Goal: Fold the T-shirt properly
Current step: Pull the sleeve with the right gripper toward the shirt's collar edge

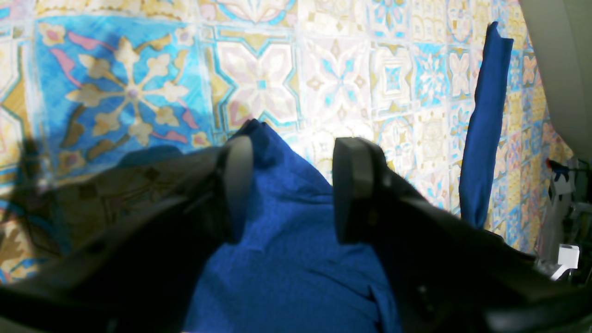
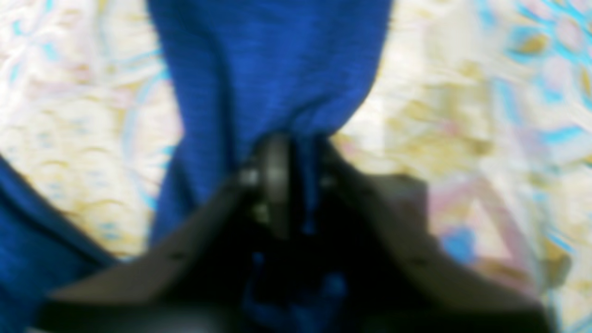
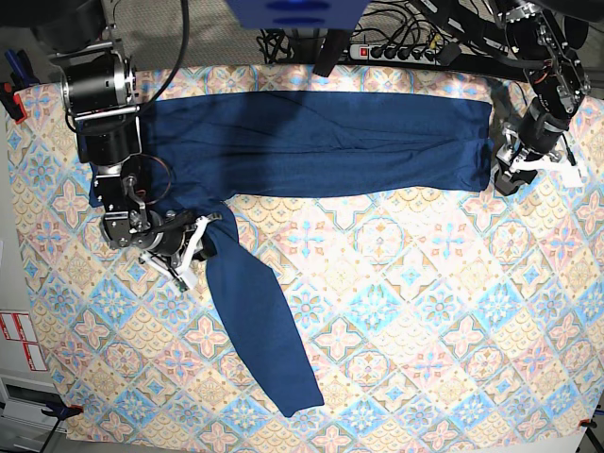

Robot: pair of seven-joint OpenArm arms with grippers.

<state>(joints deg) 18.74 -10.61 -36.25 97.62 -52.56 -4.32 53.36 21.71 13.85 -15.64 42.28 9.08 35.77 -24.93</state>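
The T-shirt (image 3: 321, 142) lies as a long dark blue band across the far side of the table. One sleeve (image 3: 255, 321) runs from it toward the near edge. My right gripper (image 3: 203, 231) is at the top of that sleeve and shut on it. In the right wrist view the cloth (image 2: 273, 60) bunches into the closed right gripper (image 2: 289, 157). My left gripper (image 3: 500, 177) is at the band's right end. In the left wrist view the left gripper (image 1: 293, 185) is open, with blue cloth (image 1: 286, 259) lying between its fingers (image 1: 238, 185).
A tile-patterned cloth (image 3: 425, 302) covers the table. A power strip (image 3: 392, 47) and cables lie past the far edge. A narrow strip of the same blue cloth (image 1: 485, 129) shows at the right of the left wrist view.
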